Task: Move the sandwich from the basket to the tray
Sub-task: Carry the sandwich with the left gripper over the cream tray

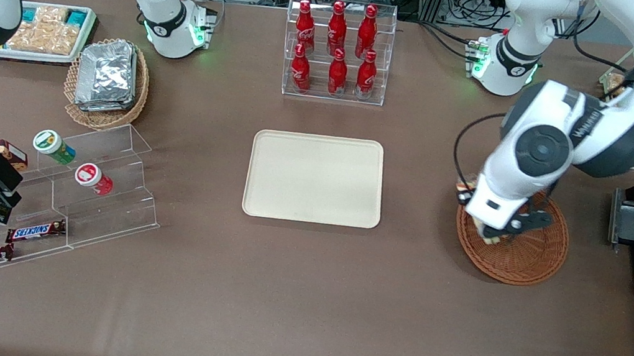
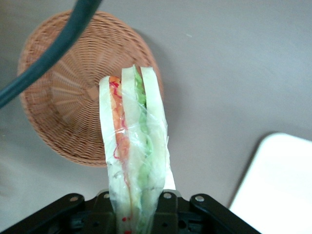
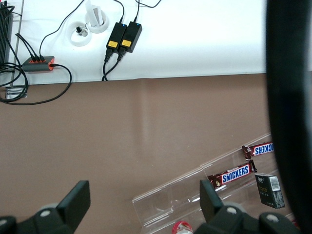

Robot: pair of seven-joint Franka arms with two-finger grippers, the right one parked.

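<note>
In the front view the gripper [image 1: 494,233] hangs over the basket [image 1: 521,259], which sits toward the working arm's end of the tabletop [image 1: 298,301], roughly midway between the near and back edges. A pale scrap of the sandwich [image 1: 489,237] shows under the wrist, lifted clear of the weave. The tray [image 1: 315,178] lies bare at the tabletop's middle, well apart from the basket. Readable writing: two "SNICKERS" bars [image 1: 35,231] near the front corner at the parked arm's end, and white script on the red bottles [image 1: 337,43] by the back edge, too small to read.

In the left wrist view the fingers [image 2: 163,207] are clenched on the sandwich [image 2: 134,146] at one end, with the wedge sticking out over the basket [image 2: 63,112]. It is wrapped in clear film, so it looks slippery, light and soft; a hard squeeze would likely crush the bread and push out the orange and green filling. Holding across the flat bread faces, as here, seems the sound choice. A corner of the tray [image 2: 278,185] shows nearby.

The right wrist view shows "SNICKERS" bars [image 3: 234,174] on the clear stand.
</note>
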